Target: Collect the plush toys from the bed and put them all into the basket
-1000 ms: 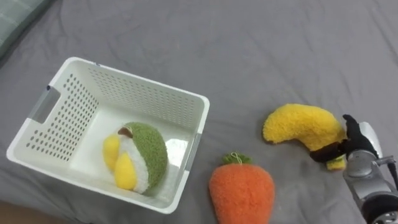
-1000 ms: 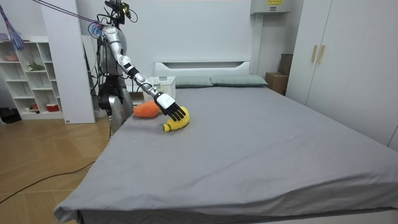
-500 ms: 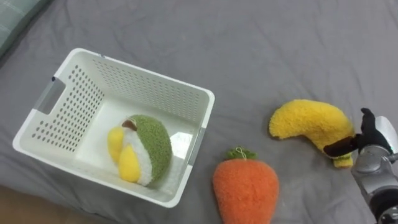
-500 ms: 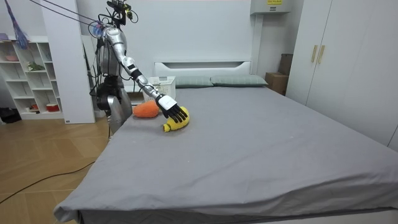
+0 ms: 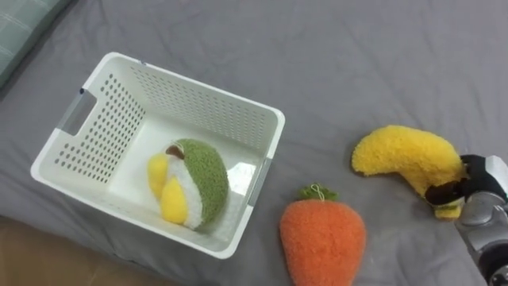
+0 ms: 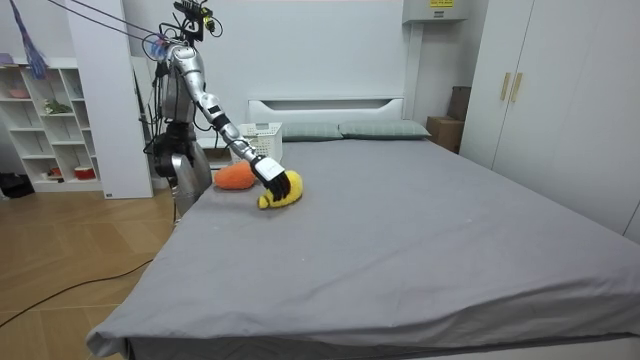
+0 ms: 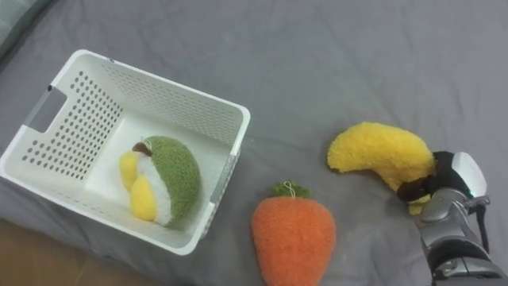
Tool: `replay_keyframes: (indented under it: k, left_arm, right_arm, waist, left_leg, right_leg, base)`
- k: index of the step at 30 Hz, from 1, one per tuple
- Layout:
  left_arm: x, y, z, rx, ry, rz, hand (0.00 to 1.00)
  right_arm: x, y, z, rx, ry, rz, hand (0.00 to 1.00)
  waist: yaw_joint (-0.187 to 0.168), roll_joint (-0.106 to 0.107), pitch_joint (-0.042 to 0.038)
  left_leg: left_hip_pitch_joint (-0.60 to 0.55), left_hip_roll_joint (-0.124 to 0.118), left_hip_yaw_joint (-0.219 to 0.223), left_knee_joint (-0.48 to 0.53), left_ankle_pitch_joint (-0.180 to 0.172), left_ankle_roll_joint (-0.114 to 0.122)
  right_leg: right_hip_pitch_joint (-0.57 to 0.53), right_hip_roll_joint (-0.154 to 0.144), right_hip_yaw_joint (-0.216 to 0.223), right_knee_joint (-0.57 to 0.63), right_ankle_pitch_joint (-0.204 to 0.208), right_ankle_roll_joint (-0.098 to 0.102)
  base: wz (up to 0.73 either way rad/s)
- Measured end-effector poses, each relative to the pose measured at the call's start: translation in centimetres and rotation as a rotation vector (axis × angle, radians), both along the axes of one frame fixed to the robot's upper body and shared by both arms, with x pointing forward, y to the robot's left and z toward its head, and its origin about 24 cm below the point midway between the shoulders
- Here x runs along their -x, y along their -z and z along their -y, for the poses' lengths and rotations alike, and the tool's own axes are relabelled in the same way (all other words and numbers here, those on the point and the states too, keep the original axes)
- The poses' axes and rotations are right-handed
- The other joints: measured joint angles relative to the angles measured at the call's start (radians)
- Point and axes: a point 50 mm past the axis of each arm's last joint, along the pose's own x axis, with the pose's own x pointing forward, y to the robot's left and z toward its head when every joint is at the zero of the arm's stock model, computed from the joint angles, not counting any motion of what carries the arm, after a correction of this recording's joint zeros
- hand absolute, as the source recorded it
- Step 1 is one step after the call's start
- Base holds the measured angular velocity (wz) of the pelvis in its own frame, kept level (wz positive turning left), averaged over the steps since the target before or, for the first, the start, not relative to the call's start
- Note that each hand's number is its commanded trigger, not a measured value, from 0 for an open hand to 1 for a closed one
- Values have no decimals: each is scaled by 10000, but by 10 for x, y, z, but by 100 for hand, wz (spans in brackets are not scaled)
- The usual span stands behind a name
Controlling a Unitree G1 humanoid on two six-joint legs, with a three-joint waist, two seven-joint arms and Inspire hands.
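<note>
A yellow plush banana lies on the grey bed sheet at the right. My right hand rests on its right end, with fingers and dark thumb curled round that end. In the room view the right hand grips the banana at the end of my outstretched arm. An orange plush carrot lies near the bed's edge, left of the banana. The white perforated basket stands at the left and holds a green, white and yellow plush toy.
I stand at the bed's side, at the room view's left. A pillow corner shows at top left, and wooden floor lies past the bed's edge at lower left. A white shelf and wardrobe flank the bed.
My right hand's fingers have curled round the banana's end, and in the room view the banana has slid slightly toward me. The eye view has shifted.
</note>
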Motion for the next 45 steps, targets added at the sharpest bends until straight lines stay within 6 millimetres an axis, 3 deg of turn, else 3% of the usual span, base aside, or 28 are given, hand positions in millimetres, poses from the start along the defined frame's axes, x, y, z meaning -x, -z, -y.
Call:
replay_keyframes:
  k: [4,20,28,32,34,36,37,40,45]
  left_arm:
    - [0,0,2,207,-334,59,0]
    - [-1,0,3,319,-354,81,0]
    - [-3,-1,1,294,-303,212,0]
    - [-1,-1,-1,219,-484,337,0]
    - [1,-1,-2,193,-629,384,0]
    - [3,-2,-3,112,-662,485,0]
    - [3,-2,-3,120,-674,489,0]
    - [3,-2,-1,149,-738,518,0]
    - [13,0,1,197,-824,367,0]
  right_arm:
    - [2,1,3,36,100,-146,100]
    - [1,0,2,-121,44,-220,100]
    - [-17,-17,-5,58,-551,702,100]
    - [-34,-40,-19,278,-1468,2038,100]
    - [-38,-50,-27,411,-1975,2633,100]
    - [-34,-59,-38,478,-2653,3360,100]
    - [-33,-61,-41,461,-2826,3491,100]
    - [-29,-69,-56,362,-3686,3886,100]
    - [-12,-81,-75,320,-4900,4411,100]
  waist:
    - [-3,157,-80]
    - [-4,215,-67]
    - [-263,128,-35]
    - [-502,-100,0]
    - [-602,-256,-16]
    - [-818,-445,-121]
    - [-831,-466,-131]
    - [-865,-467,-155]
    - [-910,-336,-270]
  left_leg:
    - [-180,-26,-31,117,6,10]
    - [-241,-47,-29,130,99,47]
    - [194,-46,250,-147,163,63]
    - [866,-34,505,-470,172,61]
    - [1092,-30,558,-525,170,59]
    - [1407,-30,646,-580,166,56]
    - [1514,-27,658,-612,164,54]
    - [2089,-19,735,-863,159,58]
    - [2716,-8,808,-991,120,48]
  right_leg:
    - [-128,-36,-9,50,0,0]
    - [-295,-97,4,336,12,-18]
    - [-103,-112,217,379,6,-9]
    - [316,-91,499,333,-46,21]
    - [525,-80,542,282,-53,26]
    - [874,-63,568,141,-53,31]
    - [970,-61,568,138,-54,33]
    - [1383,-39,613,116,-62,51]
    - [1966,70,829,22,-65,69]
  base:
    - [2]
    - [0]
    - [-8]
    - [-21]
    - [-7]
    - [0]
    - [-6]
    - [-10]
    - [-8]
